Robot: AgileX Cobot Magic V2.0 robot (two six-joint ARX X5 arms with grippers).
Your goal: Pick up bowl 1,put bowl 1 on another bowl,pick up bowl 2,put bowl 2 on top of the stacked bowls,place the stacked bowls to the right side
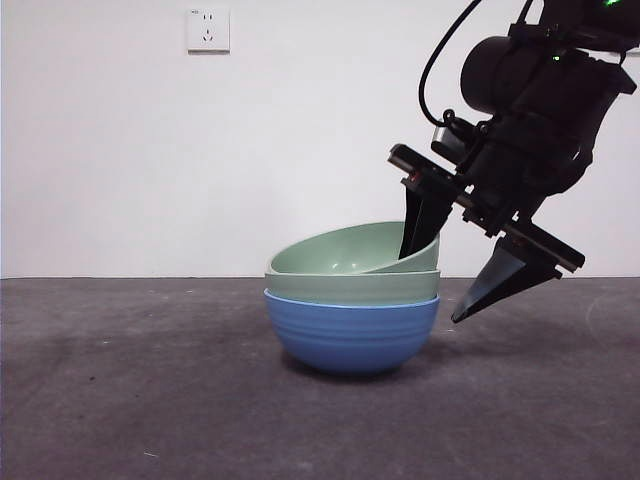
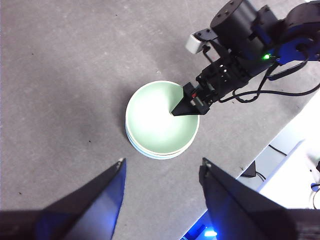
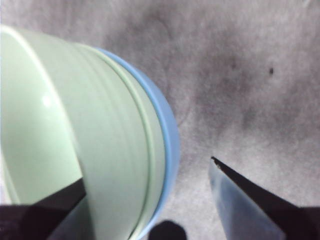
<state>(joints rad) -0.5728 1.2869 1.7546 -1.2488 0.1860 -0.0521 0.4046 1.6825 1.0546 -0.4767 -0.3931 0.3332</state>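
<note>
Stack point(image 1: 352, 300) of three bowls stands on the grey table point(image 1: 120, 400), about mid-surface, well clear of the near edge. Blue bowl point(image 1: 352, 335) sits at the bottom. One green bowl point(image 1: 352, 287) is nested level in it. The top green bowl point(image 1: 345, 250) is not seated: it lies tilted, its rim high on the side where the gripper works.

Right gripper point(image 1: 440, 270) straddles that raised rim. Its jaws are spread; one reaches down inside the top bowl, the other hangs outside the stack, clear of the wall. No pinch on the rim is evident. Left gripper point(image 2: 162, 170) waits high above the table, jaws spread, holding nothing.

Risks, as judged from this position:

- The top bowl may stay cocked if the inner jaw props or drags it. Lifting that jaw out along the wall could pull the bowl up and off the stack.
- Closing on the rim while the bowl is tilted could grip only the top bowl. A move to the right side would then separate it from the two below.
- A sideways push from the inner jaw could slide or tip the whole stack, since nothing braces the blue bowl on the table.
- The outer jaw, if lowered, may strike the blue bowl's wall.
</note>
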